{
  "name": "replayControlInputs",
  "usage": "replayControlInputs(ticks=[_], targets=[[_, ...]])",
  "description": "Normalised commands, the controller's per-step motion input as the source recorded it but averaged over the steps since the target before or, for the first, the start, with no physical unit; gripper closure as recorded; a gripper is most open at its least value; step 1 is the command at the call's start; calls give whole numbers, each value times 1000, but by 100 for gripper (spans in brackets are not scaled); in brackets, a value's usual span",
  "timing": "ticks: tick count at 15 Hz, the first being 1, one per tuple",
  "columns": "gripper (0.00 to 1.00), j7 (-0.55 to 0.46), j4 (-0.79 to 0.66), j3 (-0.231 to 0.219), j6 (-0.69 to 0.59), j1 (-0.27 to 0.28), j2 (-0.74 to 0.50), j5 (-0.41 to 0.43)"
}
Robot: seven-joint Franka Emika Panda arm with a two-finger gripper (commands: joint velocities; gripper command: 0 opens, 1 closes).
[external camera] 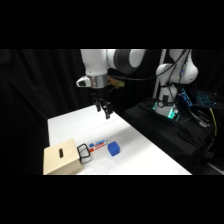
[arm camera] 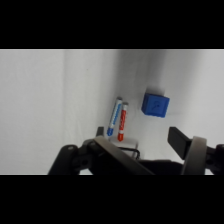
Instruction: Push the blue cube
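Side view: pincer [external camera: 105, 111] hangs above table [external camera: 150, 150] — blue cube [external camera: 113, 148] well apart.

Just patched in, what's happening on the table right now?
The Franka arm's gripper hangs above the white table, touching nothing. The blue cube sits below it toward the table's near edge, beside two thin red and blue pens and apart from them. A tan wooden box stands at the near left corner. The push has not begun.

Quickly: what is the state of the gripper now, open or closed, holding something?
Gripper: high above the table, holding nothing; it is open.
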Motion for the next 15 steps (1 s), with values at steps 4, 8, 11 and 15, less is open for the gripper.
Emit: replayControlInputs(ticks=[4,8,11,15], targets=[[0,29,36,49,6,14,22,1],[0,141,71,83,178,89,77,-38],[32,222,47,20,308,71,128,-141],[67,161,-57,4,337,52,135,-124]])
